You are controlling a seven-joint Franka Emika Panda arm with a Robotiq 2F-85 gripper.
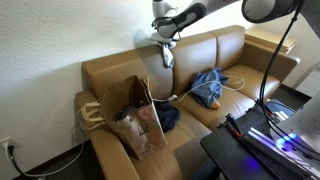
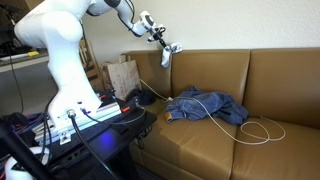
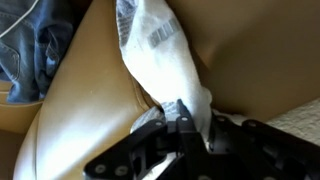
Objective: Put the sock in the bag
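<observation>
Hanging from your gripper (image 1: 164,39), the sock (image 1: 166,55) dangles high over the back of the couch (image 1: 235,55). Your gripper is pinched tight on its top end. The bag (image 1: 128,108) sits on the couch seat, well apart.

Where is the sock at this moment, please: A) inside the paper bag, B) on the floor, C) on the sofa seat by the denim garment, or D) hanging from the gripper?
D: the sock hangs from the shut gripper over the sofa, apart from the bag.
</observation>
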